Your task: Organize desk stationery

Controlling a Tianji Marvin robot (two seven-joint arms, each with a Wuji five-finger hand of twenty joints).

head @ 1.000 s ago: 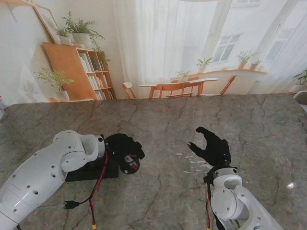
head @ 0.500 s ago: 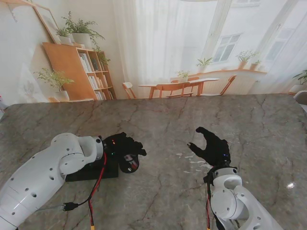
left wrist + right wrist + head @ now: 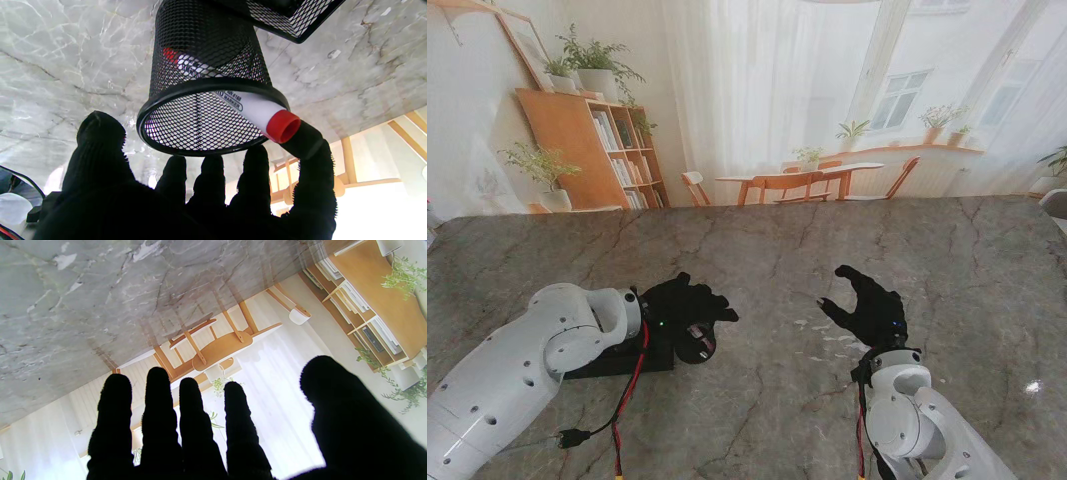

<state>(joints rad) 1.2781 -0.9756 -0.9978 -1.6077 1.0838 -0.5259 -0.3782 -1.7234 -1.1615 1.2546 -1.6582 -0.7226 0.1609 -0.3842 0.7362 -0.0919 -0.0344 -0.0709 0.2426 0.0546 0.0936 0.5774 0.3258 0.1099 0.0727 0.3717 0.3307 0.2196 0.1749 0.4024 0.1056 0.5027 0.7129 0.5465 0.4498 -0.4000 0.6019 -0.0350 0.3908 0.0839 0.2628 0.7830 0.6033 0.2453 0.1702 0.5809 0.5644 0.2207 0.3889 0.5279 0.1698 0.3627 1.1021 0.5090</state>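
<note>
the right hand [image 3: 206, 436] in its black glove shows four fingers [image 3: 160, 400] held straight and slightly apart, the thumb [image 3: 337, 396] set wide of them, holding nothing. past the fingertips lies the room beyond the grey marble table [image 3: 100, 306], which is bare near the hand.

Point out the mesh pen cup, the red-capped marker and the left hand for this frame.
mesh pen cup [image 3: 200, 60]: left wrist view, on its mesh side wall.
red-capped marker [image 3: 283, 126]: left wrist view, on its red cap.
left hand [image 3: 689, 301]: stand view, on the back of the gloved hand.
</note>
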